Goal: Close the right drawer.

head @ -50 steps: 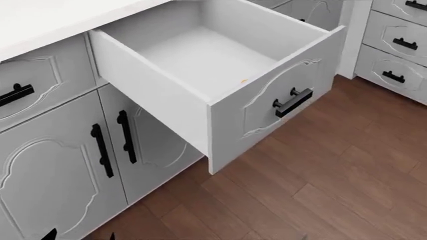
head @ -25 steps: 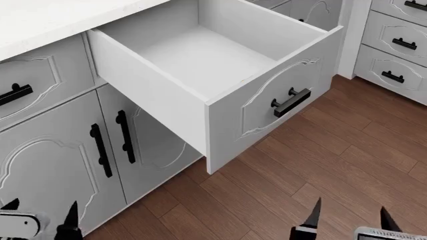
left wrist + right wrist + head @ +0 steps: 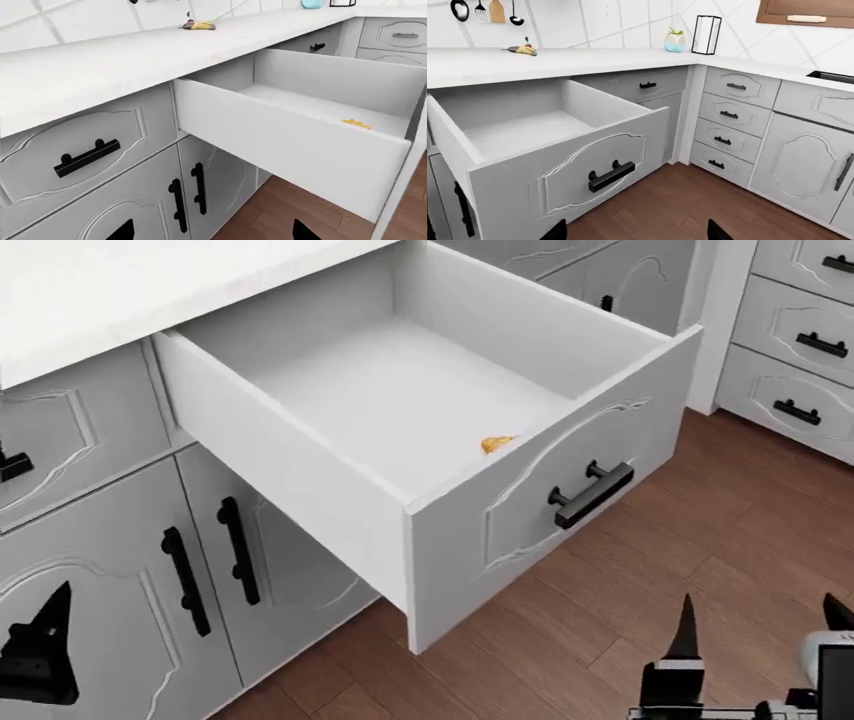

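Note:
The right drawer stands pulled far out from under the white countertop, its pale box showing. Its curly-framed front carries a horizontal black bar handle. A small yellow-orange bit lies inside by the front wall. My right gripper hovers open over the floor, in front of the drawer front and below it. In the right wrist view the drawer front and handle lie ahead of the open right gripper. My left gripper is open, facing the cabinet doors beneath the drawer's side wall.
Tall grey cabinet doors with vertical black handles stand under the drawer. A closed drawer lies to the left. A stack of closed drawers fills the corner at right. Brown wood floor spreads in front. A banana and a vase sit on the countertop.
The head view has shifted, showing more of the drawer's inside. Both grippers have risen higher into that view, the left one nearer its left edge. The drawer stays open.

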